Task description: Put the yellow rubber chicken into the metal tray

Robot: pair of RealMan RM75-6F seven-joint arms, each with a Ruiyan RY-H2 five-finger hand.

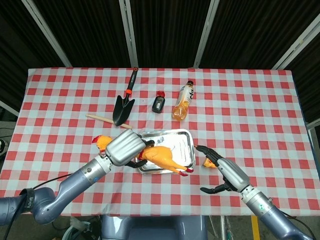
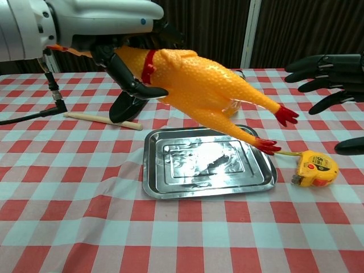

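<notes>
My left hand (image 1: pixel 125 148) (image 2: pixel 133 68) grips the yellow rubber chicken (image 1: pixel 161 157) (image 2: pixel 199 88) by its neck end and holds it in the air over the metal tray (image 1: pixel 186 141) (image 2: pixel 170 190). The chicken's red feet are over the tray's front right corner. The tray lies flat on the checked cloth with nothing in it. My right hand (image 1: pixel 225 172) (image 2: pixel 330 79) hovers to the right of the tray with its fingers spread and nothing in them.
A yellow tape measure (image 2: pixel 316 166) lies just right of the tray, under my right hand. Behind the tray are an orange drink bottle (image 1: pixel 183 101), a small black device (image 1: pixel 159 103), a garden trowel (image 1: pixel 124 100) and a wooden stick (image 1: pixel 102 119).
</notes>
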